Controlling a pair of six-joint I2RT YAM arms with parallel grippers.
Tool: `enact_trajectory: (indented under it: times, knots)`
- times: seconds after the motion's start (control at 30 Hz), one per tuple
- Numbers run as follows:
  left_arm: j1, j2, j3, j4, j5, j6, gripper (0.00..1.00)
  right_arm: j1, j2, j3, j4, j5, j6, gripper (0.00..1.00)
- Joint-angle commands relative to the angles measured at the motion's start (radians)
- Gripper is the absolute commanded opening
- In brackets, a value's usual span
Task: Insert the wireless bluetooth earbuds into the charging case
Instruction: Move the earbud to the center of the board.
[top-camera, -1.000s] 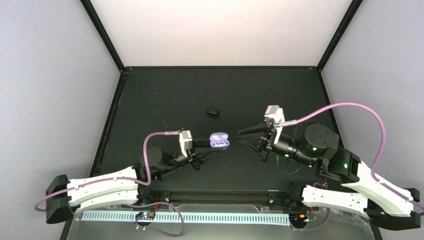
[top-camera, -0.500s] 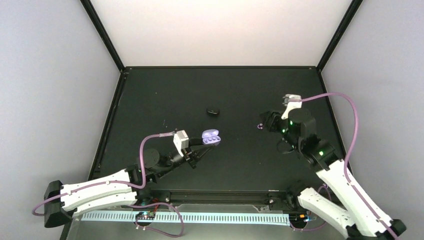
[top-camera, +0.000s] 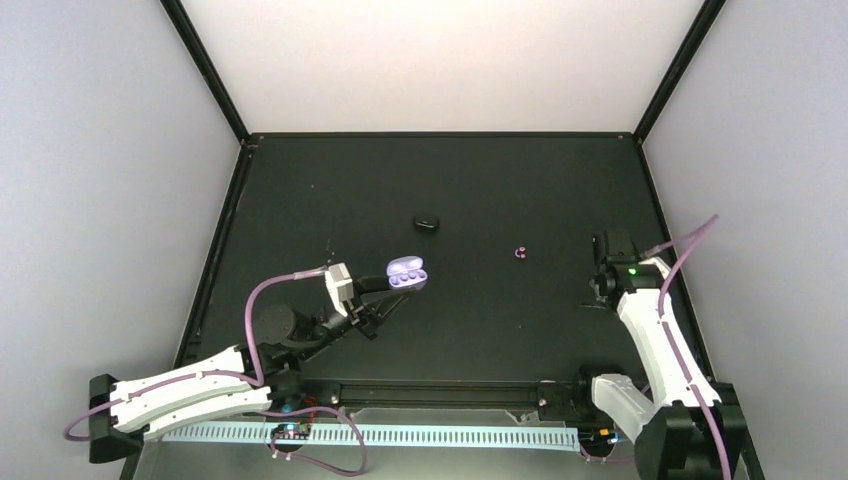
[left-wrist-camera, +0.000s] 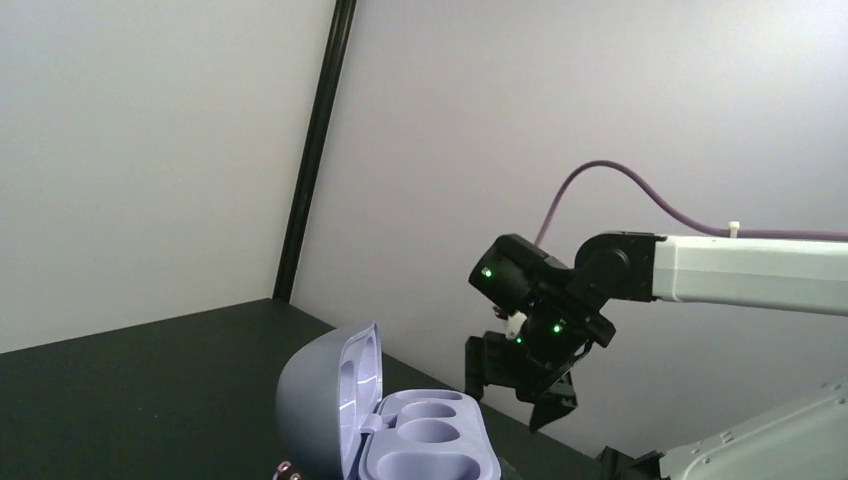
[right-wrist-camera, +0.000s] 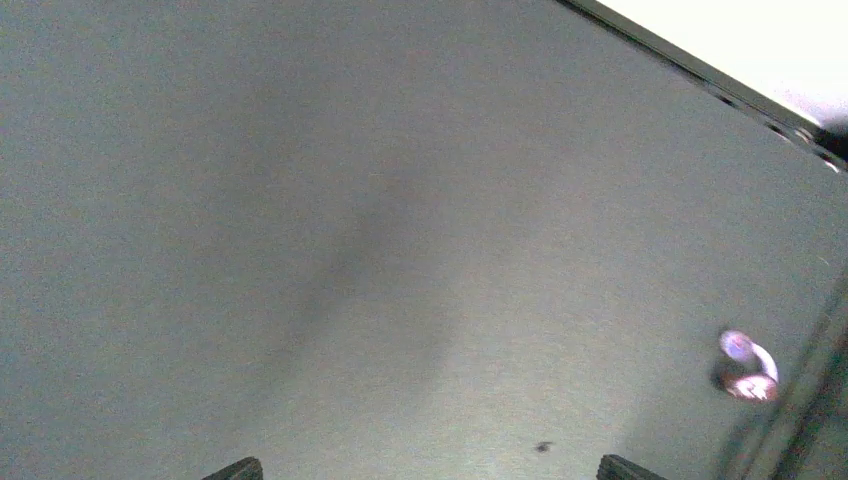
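On the black table (top-camera: 480, 330), right of centre, lies a tiny glossy purple speck: the wireless bluetooth earbuds (top-camera: 519, 252). It is too small to tell whether both buds lie together there or only one. The right gripper (left-wrist-camera: 517, 385) hangs well apart from it, towards the table's right edge, with its two fingers spread wide and nothing between them. Its own camera shows the purple piece far off to one side, not between the fingertips. The left gripper (top-camera: 395, 290) is clamped on the charging case (top-camera: 406, 272), holding it above the table's left half with the lid tipped back. Both pale lavender sockets face up and look empty. A small dark object (top-camera: 427, 223) rests farther back near the middle. The buds are probably almost weightless, hard and slick, with rounded sides, so a squeeze off their widest part could make one squirt out or roll away. The safest hold would be a light pinch straight across the fattest part of the body, fingertips low against the table. The case seems rigid but hinged, so it is best gripped by its base, as it is now.
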Motion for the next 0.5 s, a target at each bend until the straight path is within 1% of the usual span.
enact_trajectory:
  times: [0.0,0.1,0.2,0.3,0.47]
  knots:
    - [-0.003,-0.005,-0.013,0.041,-0.006,-0.006,0.02,-0.134,-0.006,-0.064,-0.06,0.026,0.15,0.87]
    - [-0.003,0.0,-0.01,0.053,0.008,-0.011,0.02,-0.282,0.007,-0.144,0.008,-0.008,0.161,0.87]
    - [-0.003,-0.002,-0.005,0.054,0.026,-0.016,0.01,-0.378,0.04,-0.157,0.037,-0.023,0.181,0.87]
    - [-0.003,0.0,-0.002,0.048,0.037,-0.025,0.02,-0.477,0.074,-0.181,0.048,-0.005,0.199,0.87]
    - [-0.003,-0.01,-0.009,0.036,0.058,-0.051,0.02,-0.574,0.069,-0.184,0.062,0.022,0.179,0.87]
